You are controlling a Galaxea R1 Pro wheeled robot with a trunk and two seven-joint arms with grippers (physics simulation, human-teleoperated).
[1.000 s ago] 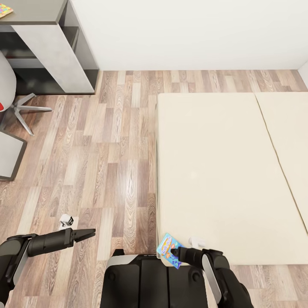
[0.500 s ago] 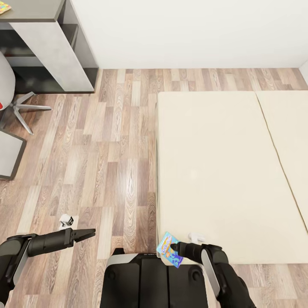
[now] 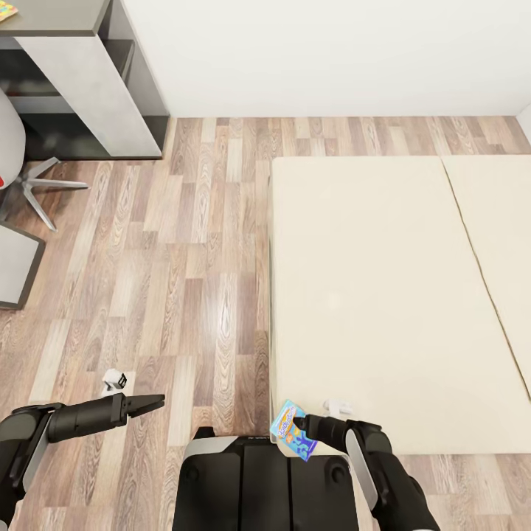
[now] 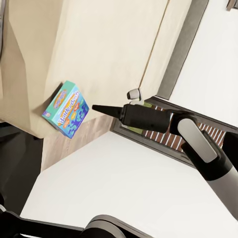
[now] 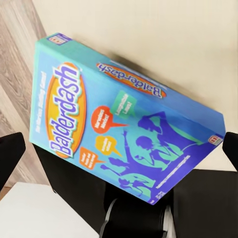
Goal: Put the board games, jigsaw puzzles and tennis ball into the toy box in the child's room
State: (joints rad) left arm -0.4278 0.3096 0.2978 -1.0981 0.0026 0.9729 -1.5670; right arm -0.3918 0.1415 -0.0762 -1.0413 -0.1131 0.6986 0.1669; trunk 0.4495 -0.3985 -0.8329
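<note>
Just beyond our right gripper's (image 3: 301, 425) open fingertips sits the board game (image 3: 293, 431), a light blue box with an orange oval logo. In the right wrist view the two dark fingertips (image 5: 10, 151) stand at the box's (image 5: 124, 124) opposite ends, wide open and not closed on it. The box rests on the near corner of the bed (image 3: 383, 295), at the mattress edge.

Our left gripper (image 3: 151, 403) hovers over the wood floor (image 3: 192, 243) with nothing in it, fingers drawn together to a point.

The risk, as we read it: there is no hold on the box yet, so a knock could push it off the mattress corner and drop it to the floor beside our base.

Outward from the fingers there is room. Beyond the box the mattress runs wide and bare; to the far side of the left gripper the floor lies open up to the grey table (image 3: 66, 44), where a patterned jigsaw puzzle (image 3: 7, 10) shows at its corner. A chair's (image 3: 11, 147) metal legs spread near that table and narrow the approach. The white wall (image 3: 324, 51) closes the far end.
</note>
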